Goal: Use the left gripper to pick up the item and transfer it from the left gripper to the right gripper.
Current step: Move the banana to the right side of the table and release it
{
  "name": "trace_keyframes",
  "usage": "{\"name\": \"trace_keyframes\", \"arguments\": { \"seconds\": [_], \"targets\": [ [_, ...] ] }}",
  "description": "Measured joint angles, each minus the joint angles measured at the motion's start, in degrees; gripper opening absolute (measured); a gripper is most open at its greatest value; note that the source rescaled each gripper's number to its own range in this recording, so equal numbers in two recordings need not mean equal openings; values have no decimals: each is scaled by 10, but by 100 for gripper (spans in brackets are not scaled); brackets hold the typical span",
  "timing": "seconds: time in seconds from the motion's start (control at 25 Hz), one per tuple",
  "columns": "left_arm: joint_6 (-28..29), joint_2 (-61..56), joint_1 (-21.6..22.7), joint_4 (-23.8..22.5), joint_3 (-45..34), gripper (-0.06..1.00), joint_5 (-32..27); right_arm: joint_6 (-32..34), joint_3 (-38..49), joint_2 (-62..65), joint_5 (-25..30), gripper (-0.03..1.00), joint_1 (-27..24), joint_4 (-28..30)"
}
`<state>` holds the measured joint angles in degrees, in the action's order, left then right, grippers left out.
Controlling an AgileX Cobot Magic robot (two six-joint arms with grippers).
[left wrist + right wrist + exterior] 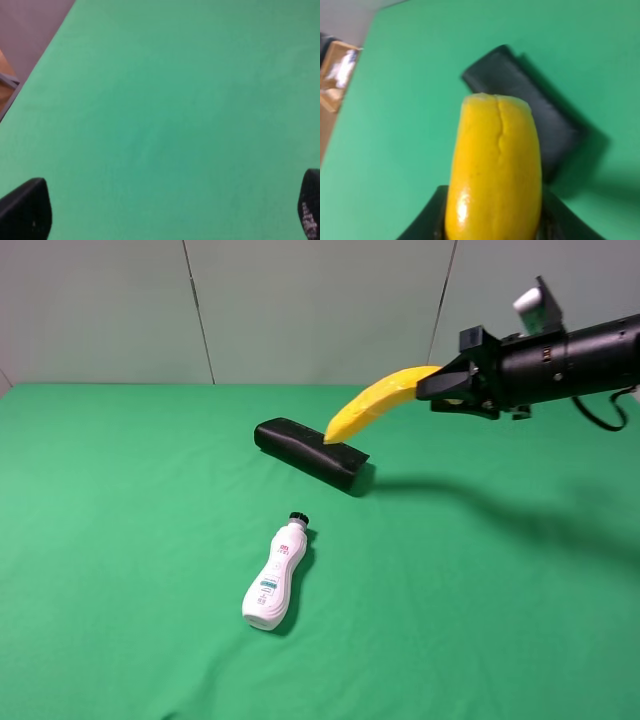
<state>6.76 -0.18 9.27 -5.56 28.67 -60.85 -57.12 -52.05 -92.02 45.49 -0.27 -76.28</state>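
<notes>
Green cloth (120, 540) beneath banana (375, 405), grey wall (300, 310)

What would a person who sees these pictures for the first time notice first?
The bright yellow banana draws the eye first: the right gripper holds it by one end in the air, above the far right part of the green table. Its free tip points toward a black case lying on the cloth. Nearer the camera, a white bottle lies on its side.
</notes>
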Motion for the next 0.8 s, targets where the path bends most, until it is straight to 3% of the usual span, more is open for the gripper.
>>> {"name": "trace_keyframes", "arguments": {
  "seconds": [0.4, 0.8],
  "targets": [
    [0, 0, 0, 0, 0, 98, 0, 145, 5, 97, 4, 1, -76, 170],
    [0, 0, 0, 0, 0, 98, 0, 186, 95, 201, 38, 1, -132, 218]
  ]
}}
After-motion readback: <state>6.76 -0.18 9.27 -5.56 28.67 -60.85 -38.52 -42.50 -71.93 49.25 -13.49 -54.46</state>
